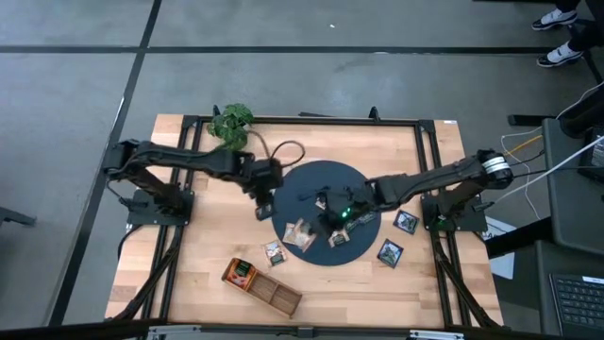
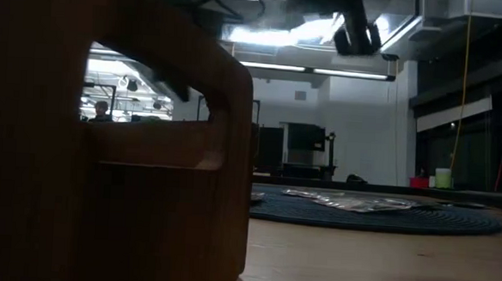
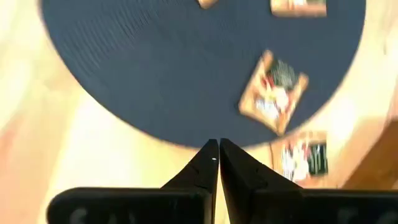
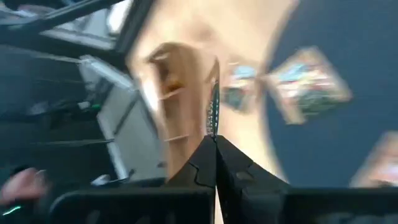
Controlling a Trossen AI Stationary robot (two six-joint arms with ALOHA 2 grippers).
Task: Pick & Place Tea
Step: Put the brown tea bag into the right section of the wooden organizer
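At the nine o'clock edge of the round mat (image 1: 316, 179), the left gripper (image 1: 263, 205) hangs with fingers pressed together and empty, with free wood around it. Over the mat's middle the right gripper (image 1: 336, 213) pinches one sachet (image 4: 214, 102), seen edge-on, its long edge in line with the fingers and its print blurred. Other sachets (image 1: 300, 233) lie flat near six o'clock, corners turned. The tray (image 1: 262, 284) at seven o'clock blocks much of the low view.

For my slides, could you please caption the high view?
Both grippers, left and right, shut above the round mat strewn with tea sachets.
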